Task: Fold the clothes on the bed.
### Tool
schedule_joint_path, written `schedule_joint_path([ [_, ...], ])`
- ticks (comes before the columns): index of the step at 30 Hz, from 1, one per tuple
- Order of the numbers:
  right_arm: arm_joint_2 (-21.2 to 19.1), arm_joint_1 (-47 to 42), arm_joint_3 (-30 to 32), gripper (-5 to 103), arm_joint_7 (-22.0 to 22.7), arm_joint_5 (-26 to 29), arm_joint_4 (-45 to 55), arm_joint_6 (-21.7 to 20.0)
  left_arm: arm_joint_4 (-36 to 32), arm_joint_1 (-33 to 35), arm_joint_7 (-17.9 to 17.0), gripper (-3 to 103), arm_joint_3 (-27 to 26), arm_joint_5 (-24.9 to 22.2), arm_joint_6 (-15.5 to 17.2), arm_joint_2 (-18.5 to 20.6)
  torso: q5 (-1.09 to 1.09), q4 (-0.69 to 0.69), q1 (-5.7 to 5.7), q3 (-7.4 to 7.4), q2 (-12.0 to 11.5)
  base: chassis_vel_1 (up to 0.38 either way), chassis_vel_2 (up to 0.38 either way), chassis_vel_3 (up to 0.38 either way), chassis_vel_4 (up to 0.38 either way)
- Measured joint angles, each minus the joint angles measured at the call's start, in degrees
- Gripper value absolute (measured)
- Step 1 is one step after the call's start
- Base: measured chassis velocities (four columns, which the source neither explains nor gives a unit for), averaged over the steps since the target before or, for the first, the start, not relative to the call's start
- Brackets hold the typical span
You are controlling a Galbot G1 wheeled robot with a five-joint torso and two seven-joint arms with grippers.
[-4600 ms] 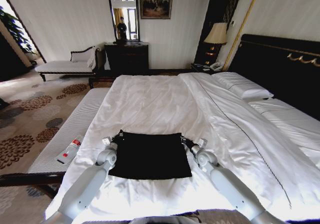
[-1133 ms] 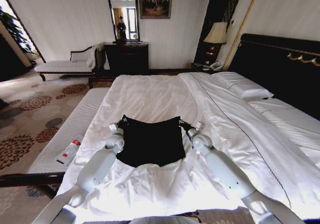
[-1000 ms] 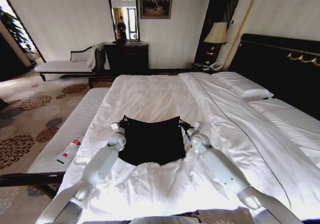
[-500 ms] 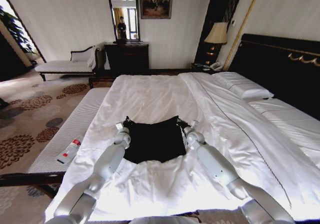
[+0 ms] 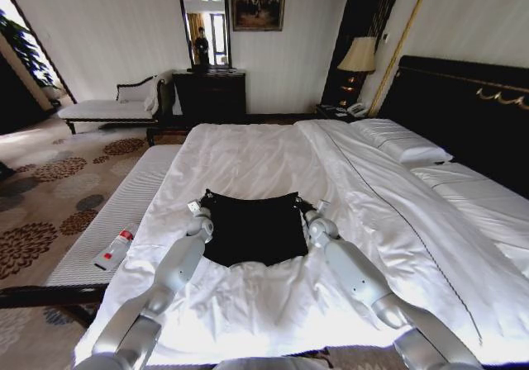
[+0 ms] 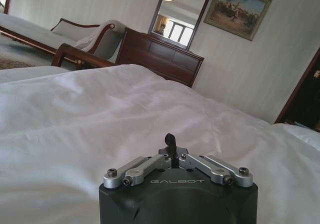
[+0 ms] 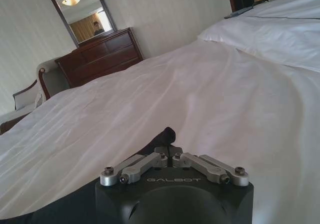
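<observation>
- On the near half of the bed [image 5: 248, 159], the clothes [image 5: 254, 230] lie as one black T-shirt spread on the white duvet [image 5: 273, 304], with the far edge stretched almost straight and the near edge sagging in a curve.
- At the far left corner of the shirt sits the left gripper [image 5: 201, 208]; in the left wrist view its jaws are drawn together with a small tuft of black cloth pinched between them.
- At the far right corner sits the right gripper [image 5: 302, 206]; in the right wrist view its jaws are likewise closed, on a fold of the black fabric.
- The shirt looks light, soft and limp, so I judge it will drape and wrinkle rather than hold a shape, and may drag the loose duvet with it.
- The best holds seem to be the corners and hems, taken as a pair so the edge stays taut.
- Farther out, a pillow [image 5: 401, 143] lies far right by the dark headboard [image 5: 463, 106], and a bottle [image 5: 116, 248] rests on the striped bench [image 5: 124, 201] to the left.
</observation>
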Motion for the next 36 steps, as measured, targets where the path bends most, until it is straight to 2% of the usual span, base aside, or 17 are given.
schedule_joint_path([
  [9, -0.65, -1.55, 1.74, 0, 0.12, -0.42, 1.10, 0.42, -3.31, 1.66, -0.11, 1, -0.70, -0.03, -0.43, 0.96, 0.00, -0.01, 0.00, 0.00, 0.00, 0.000, 0.000, 0.000, 0.000],
  [14, -1.97, -4.18, 2.55, 0, 0.07, -1.19, 4.26, 0.99, -7.91, 4.26, -0.16, 1, 0.02, 0.26, -0.73, 3.64, 0.00, -0.01, 0.00, 0.00, 0.00, 0.000, 0.000, 0.000, 0.000],
  [21, -2.82, -9.65, 3.32, 0, -0.37, -5.21, 9.35, 2.44, -13.64, 9.19, -0.25, 1, -0.61, 1.48, -2.08, 5.10, -0.01, -0.01, -0.01, -0.01, 0.00, 0.000, 0.000, 0.000, 0.000],
  [25, -2.98, -13.57, 4.62, 0, -0.51, -7.66, 11.88, 3.49, -16.51, 12.64, 0.00, 1, -1.50, 2.59, -5.73, 5.30, -0.01, -0.01, -0.01, 0.00, 0.00, 0.000, 0.000, 0.000, 0.000],
  [27, -3.05, -14.25, 4.85, 0, -0.59, -8.16, 12.28, 3.71, -17.03, 13.23, 0.11, 1, -1.64, 2.73, -6.24, 5.40, 0.00, -0.01, -0.01, 0.00, 0.00, 0.000, 0.000, 0.000, 0.000],
  [30, -3.25, -17.43, 6.14, 0, -1.18, -10.38, 14.40, 4.87, -17.97, 15.60, 1.02, 1, -2.10, 4.08, -10.38, 5.65, 0.00, -0.01, -0.02, -0.01, 0.00, 0.000, 0.000, 0.000, 0.000],
  [36, -3.30, -20.33, 7.51, 0, -2.36, -13.56, 15.17, 6.74, -19.97, 19.40, 2.17, 1, -2.66, 5.37, -12.49, 6.27, 0.01, 0.00, -0.01, 0.00, 0.00, 0.000, 0.000, 0.000, 0.000],
])
